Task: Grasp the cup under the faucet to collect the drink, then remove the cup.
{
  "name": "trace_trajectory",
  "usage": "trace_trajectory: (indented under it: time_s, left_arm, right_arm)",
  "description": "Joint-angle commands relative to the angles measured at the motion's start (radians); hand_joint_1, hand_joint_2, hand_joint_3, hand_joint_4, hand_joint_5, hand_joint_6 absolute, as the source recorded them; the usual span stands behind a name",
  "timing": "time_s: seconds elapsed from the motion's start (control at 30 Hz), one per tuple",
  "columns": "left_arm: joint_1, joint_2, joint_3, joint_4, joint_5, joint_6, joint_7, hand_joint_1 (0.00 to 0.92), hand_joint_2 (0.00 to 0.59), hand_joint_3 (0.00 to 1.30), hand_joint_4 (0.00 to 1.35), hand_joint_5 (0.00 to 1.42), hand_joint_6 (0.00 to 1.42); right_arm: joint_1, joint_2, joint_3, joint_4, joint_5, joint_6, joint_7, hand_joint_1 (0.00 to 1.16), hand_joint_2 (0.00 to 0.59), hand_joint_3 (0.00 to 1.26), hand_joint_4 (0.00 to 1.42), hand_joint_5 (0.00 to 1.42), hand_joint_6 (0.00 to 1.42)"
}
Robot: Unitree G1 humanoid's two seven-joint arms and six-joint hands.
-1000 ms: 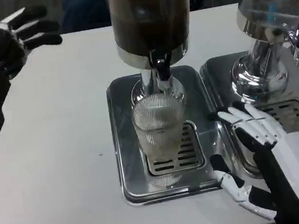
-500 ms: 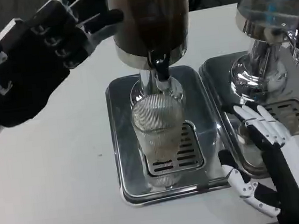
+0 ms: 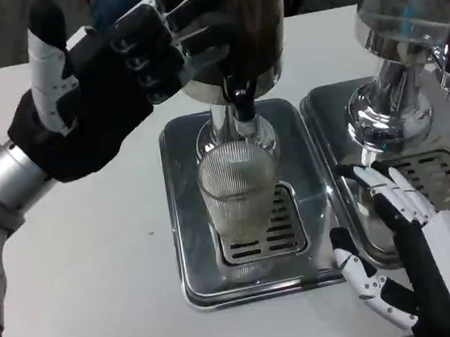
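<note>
A ribbed clear cup stands on the grate of a steel drip tray, directly under the black faucet of a dark drink dispenser. My left hand is raised at the dispenser's left side, its fingers reaching across the tank front above the faucet, thumb up; whether they touch the tank is unclear. Low at the right, my right hand is open, fingers spread, a little apart from the cup.
A second dispenser with a steel base stands at the right on its own drip tray. Bare white table lies to the left and in front.
My left hand has swung from the far left across to the dispenser above the faucet. The right hand has drifted slightly right and back. The cup has stayed put.
</note>
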Motion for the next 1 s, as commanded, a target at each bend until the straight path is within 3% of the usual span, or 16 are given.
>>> trace_trajectory:
  time_s: [0.03, 0.37, 0.7, 1.0]
  left_arm:
    - [-0.041, -0.017, -0.010, 0.023, 0.042, -0.009, -0.014, 0.000, 0.023, 0.14, 0.06, 0.16, 0.07]
    - [-0.090, -0.052, -0.050, 0.161, 0.184, -0.110, -0.026, 0.000, 0.022, 0.13, 0.05, 0.15, 0.07]
    - [-0.080, -0.073, -0.078, 0.203, 0.294, -0.277, -0.007, 0.000, 0.023, 0.13, 0.05, 0.14, 0.06]
    - [-0.072, -0.062, -0.124, 0.228, 0.412, -0.473, 0.016, 0.000, 0.024, 0.13, 0.04, 0.13, 0.04]
  right_arm:
    - [0.005, 0.013, -0.003, 0.000, 0.012, -0.013, -0.018, 0.36, 0.461, 0.22, 0.17, 0.09, 0.14]
    - [0.015, 0.029, -0.001, -0.008, 0.005, -0.015, -0.026, 0.35, 0.461, 0.22, 0.18, 0.09, 0.14]
    - [0.019, 0.034, -0.001, -0.008, 0.011, -0.019, -0.026, 0.35, 0.461, 0.23, 0.19, 0.09, 0.15]
    - [0.017, 0.035, -0.001, -0.005, 0.023, -0.019, -0.021, 0.34, 0.451, 0.23, 0.21, 0.10, 0.15]
